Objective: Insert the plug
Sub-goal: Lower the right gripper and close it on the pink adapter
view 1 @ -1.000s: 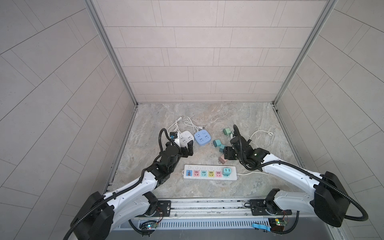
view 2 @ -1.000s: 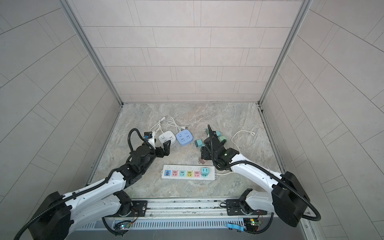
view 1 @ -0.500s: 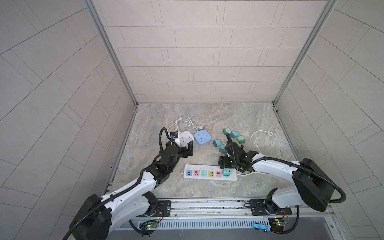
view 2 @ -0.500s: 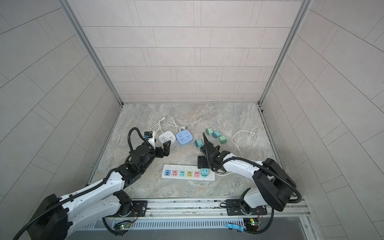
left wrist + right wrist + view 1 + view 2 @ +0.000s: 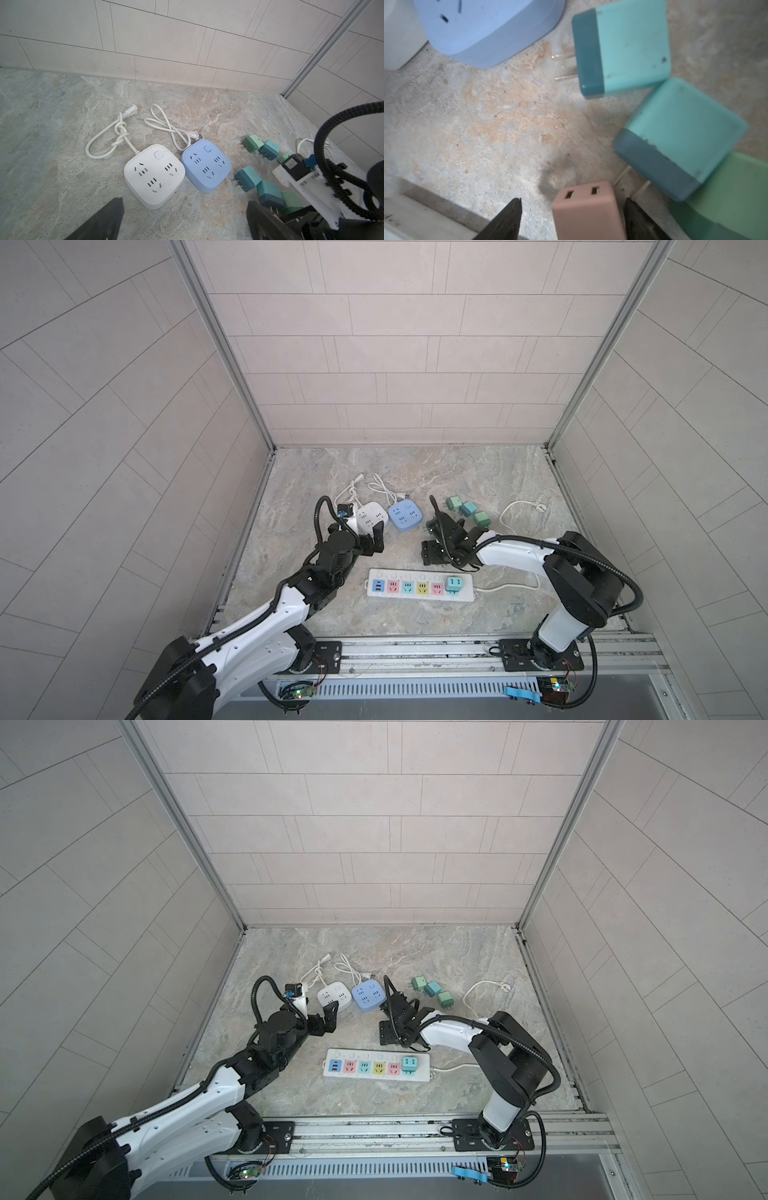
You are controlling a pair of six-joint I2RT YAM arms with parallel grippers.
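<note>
A pink plug (image 5: pixel 586 209) with two slots in its end lies on the stone floor between the fingers of my right gripper (image 5: pixel 572 207). The gripper is open, with floor showing between one finger and the plug. In both top views that gripper (image 5: pixel 432 551) sits low just behind the white power strip (image 5: pixel 419 585) and hides the pink plug. The strip has coloured sockets, and a teal plug (image 5: pixel 454 585) sits in the rightmost one. My left gripper (image 5: pixel 372 539) hovers open and empty in front of the white socket cube (image 5: pixel 154 174).
A blue socket cube (image 5: pixel 206 166) lies beside the white one, both with coiled white cords. Loose teal plugs (image 5: pixel 623 47) and a green one (image 5: pixel 726 197) crowd close to the right gripper. Three more lie further back (image 5: pixel 468 509). The strip's cord (image 5: pixel 515 514) loops at right.
The right gripper has swung left from above the teal plugs and dropped to the floor around the pink plug, its jaws a little wider. The left arm has stayed put.
</note>
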